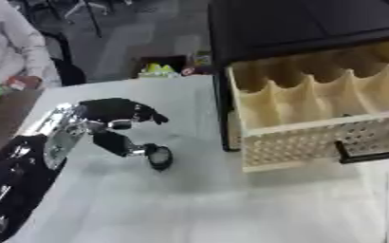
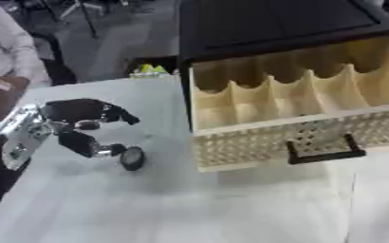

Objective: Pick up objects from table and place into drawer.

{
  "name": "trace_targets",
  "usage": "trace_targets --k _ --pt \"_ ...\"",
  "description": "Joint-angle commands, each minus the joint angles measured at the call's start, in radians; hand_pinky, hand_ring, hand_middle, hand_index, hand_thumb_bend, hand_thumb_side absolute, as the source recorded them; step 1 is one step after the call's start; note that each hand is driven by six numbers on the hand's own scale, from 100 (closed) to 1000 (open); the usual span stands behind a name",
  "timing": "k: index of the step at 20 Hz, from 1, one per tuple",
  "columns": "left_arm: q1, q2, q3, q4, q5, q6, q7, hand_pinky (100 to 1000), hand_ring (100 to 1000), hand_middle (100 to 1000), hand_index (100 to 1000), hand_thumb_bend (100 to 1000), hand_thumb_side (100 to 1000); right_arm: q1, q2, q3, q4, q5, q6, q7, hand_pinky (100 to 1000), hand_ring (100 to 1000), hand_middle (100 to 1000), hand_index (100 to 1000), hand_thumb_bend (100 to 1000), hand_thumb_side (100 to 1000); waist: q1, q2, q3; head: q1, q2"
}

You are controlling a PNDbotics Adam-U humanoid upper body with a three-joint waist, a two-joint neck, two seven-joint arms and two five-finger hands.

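Left hand (image 1: pixel 119 124) is open, with a small dark round pad (image 1: pixel 159 157) at its thumb tip, near the table's (image 1: pixel 189 209) left edge; the open drawer (image 1: pixel 314 102) lies well apart to its right.

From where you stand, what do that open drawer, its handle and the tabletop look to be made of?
The drawer looks like pale moulded plastic: matte cream dividers with scalloped tops, and a front pierced with small holes. Its handle seems to be black metal or plastic, a thin squared bar; which, I cannot tell. The table looks like a smooth pale grey laminate with a soft sheen.
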Motion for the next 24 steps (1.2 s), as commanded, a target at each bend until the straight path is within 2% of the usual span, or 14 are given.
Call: trace_targets --k 1,8,16,24 --pt "-0.012 0.017 0.004 -0.003 -0.010 -0.226 -0.231 743 798 760 960 311 1000 -0.017 -0.011 -0.007 -0.016 -0.005 0.000 -0.001 237 466 451 655 868 987 -0.008 -0.018 0.000 0.001 -0.010" --pt "-0.004 0.012 -0.004 -0.002 -0.046 -0.226 -0.222 746 799 762 982 334 1000 -0.017 -0.009 -0.009 -0.016 -0.006 -0.001 -0.002 238 466 451 655 868 987 -0.008 -0.016 0.000 -0.001 -0.011" --pt "0.005 0.007 -0.009 0.013 -0.123 -0.226 -0.165 743 798 763 990 340 1000 -0.017 -0.007 -0.010 -0.016 -0.007 -0.002 -0.003 237 465 450 654 868 987 -0.009 -0.013 -0.003 0.000 -0.015" --pt "0.011 0.002 -0.010 0.030 -0.204 -0.226 -0.084 737 792 758 983 295 1000 -0.019 -0.005 -0.011 -0.016 -0.007 -0.001 -0.004 235 464 449 653 868 987 -0.011 -0.010 -0.005 0.001 -0.018"
